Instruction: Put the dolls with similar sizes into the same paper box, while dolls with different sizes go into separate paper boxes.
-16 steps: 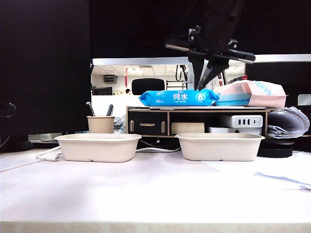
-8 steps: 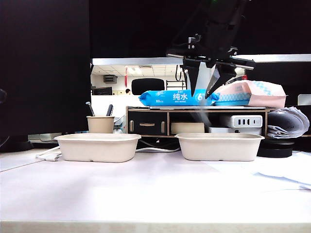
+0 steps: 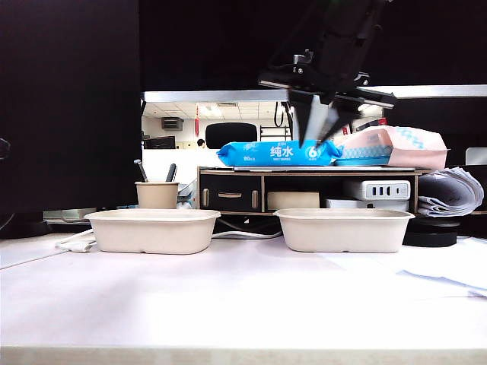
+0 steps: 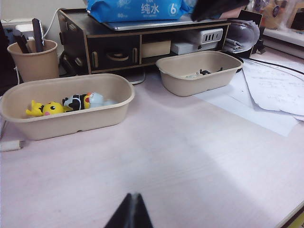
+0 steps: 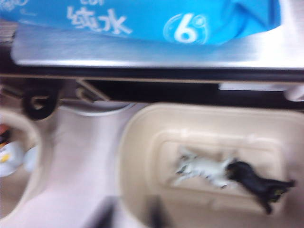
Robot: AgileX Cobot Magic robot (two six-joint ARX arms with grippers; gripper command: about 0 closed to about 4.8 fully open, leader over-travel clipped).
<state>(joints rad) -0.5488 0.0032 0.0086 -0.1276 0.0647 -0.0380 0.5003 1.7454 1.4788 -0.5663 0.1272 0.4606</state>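
Above right paper box [image 3: 344, 230] | right pincer [image 3: 317, 141] nearly closed, empty

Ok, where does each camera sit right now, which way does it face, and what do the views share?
Exterior view: low at the table's front edge, facing the two paper boxes, left box and right box; shows the right gripper nearly shut above the right box.
Left wrist view: low over the table, facing both boxes; only the shut left gripper tips show; yellow doll and blue doll lie in the left box.
Right wrist view: above the right box, looking down at the grey-green doll and black doll; blurred fingers.
All three share the right box and the blue wipes pack.
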